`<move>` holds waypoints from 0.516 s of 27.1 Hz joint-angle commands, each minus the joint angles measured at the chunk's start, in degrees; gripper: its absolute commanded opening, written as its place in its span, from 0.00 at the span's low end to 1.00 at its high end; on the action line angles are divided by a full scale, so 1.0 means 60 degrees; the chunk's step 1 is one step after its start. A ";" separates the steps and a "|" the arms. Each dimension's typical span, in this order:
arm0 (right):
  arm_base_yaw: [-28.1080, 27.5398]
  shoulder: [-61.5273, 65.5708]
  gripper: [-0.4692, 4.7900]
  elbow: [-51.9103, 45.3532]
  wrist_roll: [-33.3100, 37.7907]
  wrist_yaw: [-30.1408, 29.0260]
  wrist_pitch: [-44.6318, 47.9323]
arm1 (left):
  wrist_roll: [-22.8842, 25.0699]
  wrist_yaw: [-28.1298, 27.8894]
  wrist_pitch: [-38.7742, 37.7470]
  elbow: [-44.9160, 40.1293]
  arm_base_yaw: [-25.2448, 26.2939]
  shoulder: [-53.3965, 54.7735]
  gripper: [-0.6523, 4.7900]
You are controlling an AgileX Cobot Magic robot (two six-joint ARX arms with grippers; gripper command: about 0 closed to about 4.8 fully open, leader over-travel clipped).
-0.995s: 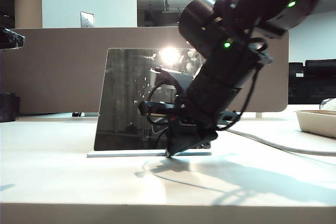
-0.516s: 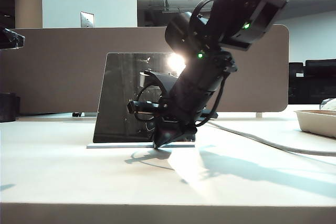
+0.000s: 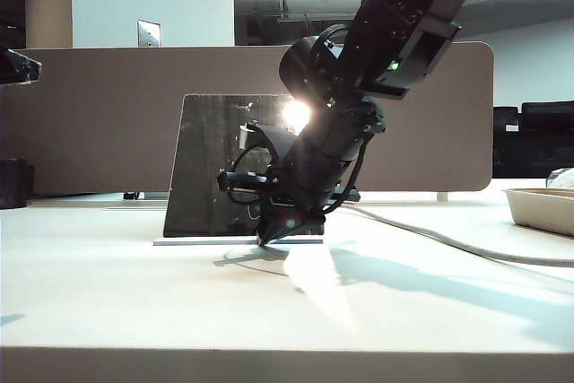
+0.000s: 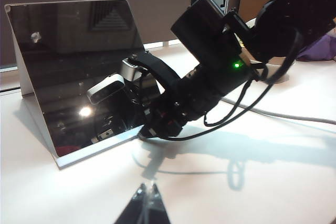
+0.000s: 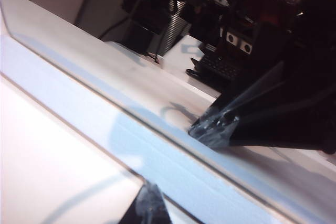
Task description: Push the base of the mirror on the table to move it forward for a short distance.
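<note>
The mirror (image 3: pixel 211 168) is a dark glossy trapezoid standing tilted back on the white table (image 3: pixel 134 302). Its base (image 3: pixel 197 241) is a thin white slab under the panel's bottom edge. My right gripper (image 3: pixel 266 241) reaches down from the upper right, shut, with its tip against the front edge of the base a little right of its middle. The right wrist view shows that tip (image 5: pixel 149 195) touching the pale slab (image 5: pixel 173 166). My left gripper (image 4: pixel 148 188) is shut and holds nothing, hovering over bare table in front of the mirror (image 4: pixel 79 51) and the right arm (image 4: pixel 210 77).
A wide brown partition (image 3: pixel 99 114) stands behind the mirror. A white cable (image 3: pixel 448 244) runs across the table to the right, toward a beige tray (image 3: pixel 543 208) at the right edge. A dark cylinder (image 3: pixel 11 183) stands at the far left.
The mirror and its base have slid away from the exterior camera, toward the partition. The right gripper has moved with them, staying at the base's edge and shifting left.
</note>
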 commanded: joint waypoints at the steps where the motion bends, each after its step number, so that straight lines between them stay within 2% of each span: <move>1: -0.0106 0.0361 0.08 0.0259 -0.0029 0.0095 -0.0382 | 0.0044 0.0033 0.0091 0.0007 0.0007 0.0004 0.12; 14: -0.0193 0.1049 0.08 0.1370 -0.0015 -0.0098 -0.0652 | 0.0040 0.0036 0.0087 0.0007 0.0004 0.0007 0.12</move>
